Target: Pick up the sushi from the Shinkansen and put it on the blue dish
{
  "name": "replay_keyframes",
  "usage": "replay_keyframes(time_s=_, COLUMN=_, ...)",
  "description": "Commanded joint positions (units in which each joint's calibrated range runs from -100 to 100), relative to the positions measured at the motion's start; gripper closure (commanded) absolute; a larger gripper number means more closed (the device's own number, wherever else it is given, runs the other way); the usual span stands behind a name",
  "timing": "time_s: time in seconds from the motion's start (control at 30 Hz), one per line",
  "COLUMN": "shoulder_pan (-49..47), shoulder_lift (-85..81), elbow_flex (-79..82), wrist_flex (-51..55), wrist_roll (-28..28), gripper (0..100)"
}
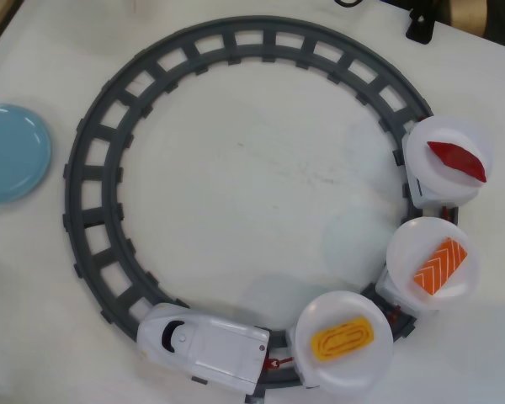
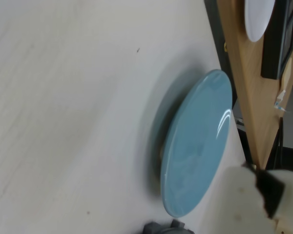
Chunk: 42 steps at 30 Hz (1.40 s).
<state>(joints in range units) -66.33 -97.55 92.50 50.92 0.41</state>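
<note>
The yellow-orange egg sushi (image 1: 343,340) lies on the first white plate car (image 1: 318,372) right behind the white Shinkansen (image 1: 204,345), at the bottom of the overhead view. The light-blue dish (image 1: 8,153) sits empty at the left edge, outside the track. The wrist view shows the dish (image 2: 198,146) close up and tilted in the picture. A white padded finger (image 2: 239,195) of my gripper pokes in at the bottom right of that view; its jaws do not show. The arm is out of the overhead view.
The grey circular track (image 1: 93,168) rings the table's middle. Two more plate cars carry an orange salmon piece (image 1: 440,265) and a dark red tuna piece (image 1: 457,160) at the right. A wooden edge (image 2: 244,73) runs beyond the dish in the wrist view.
</note>
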Motion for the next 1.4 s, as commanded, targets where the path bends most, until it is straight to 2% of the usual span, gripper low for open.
replay_keyframes(time_s=0.0, shoulder_pan=3.74, shoulder_lift=-0.54, elbow_flex=-0.7, wrist_flex=0.16, wrist_roll=0.16, gripper=97)
replay_keyframes(time_s=0.9, shoulder_pan=4.53, shoulder_lift=-0.54, elbow_flex=-2.15, wrist_flex=-0.27, wrist_roll=0.16, gripper=97)
replay_keyframes(time_s=1.13, shoulder_pan=14.74, shoulder_lift=6.18, elbow_flex=-19.28, wrist_flex=1.35, wrist_roll=0.16, gripper=97)
replay_keyframes(time_s=1.37, shoulder_pan=24.69, shoulder_lift=34.05, elbow_flex=-45.79, wrist_flex=8.74, wrist_roll=0.68, gripper=97)
